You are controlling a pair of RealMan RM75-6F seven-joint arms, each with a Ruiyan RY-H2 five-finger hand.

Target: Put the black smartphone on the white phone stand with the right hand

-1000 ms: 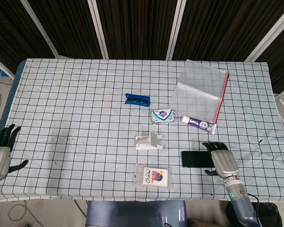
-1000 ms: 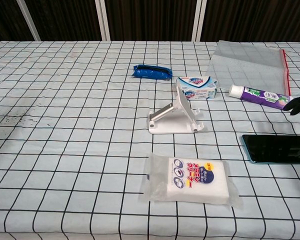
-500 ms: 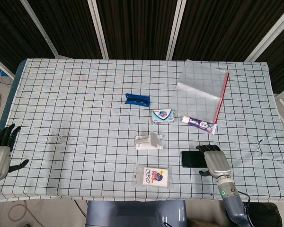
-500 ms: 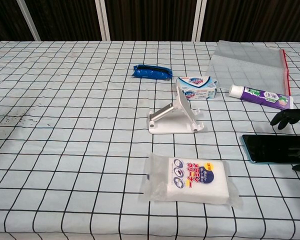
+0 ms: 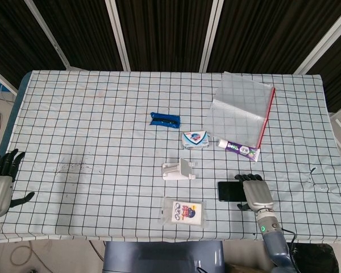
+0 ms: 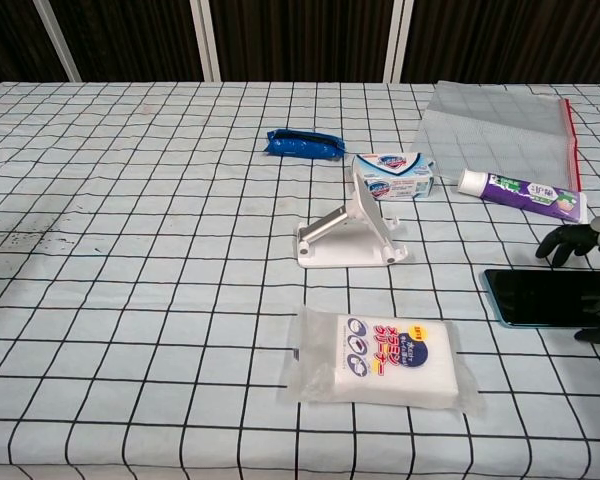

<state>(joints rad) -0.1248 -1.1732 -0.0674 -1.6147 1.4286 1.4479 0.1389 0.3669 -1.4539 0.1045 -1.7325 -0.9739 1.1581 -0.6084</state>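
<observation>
The black smartphone [image 5: 229,191] [image 6: 540,297] lies flat on the checked tablecloth at the front right. My right hand [image 5: 257,194] [image 6: 590,272] hovers over the phone's right end, fingers spread above it and thumb by its near edge; nothing is gripped. The white phone stand [image 5: 179,170] [image 6: 353,236] stands to the left of the phone, near the table's middle. My left hand [image 5: 1,182] hangs off the table's front left corner, fingers apart and empty.
A packaged sponge [image 5: 185,212] [image 6: 380,357] lies in front of the stand. Behind it are a soap box [image 5: 196,139], a blue packet [image 5: 165,119], a toothpaste tube [image 5: 238,149] and a clear zip pouch [image 5: 242,112].
My right hand has slid left over the phone's right end, its fingers now reaching further across the phone. The left hand and all objects stay put.
</observation>
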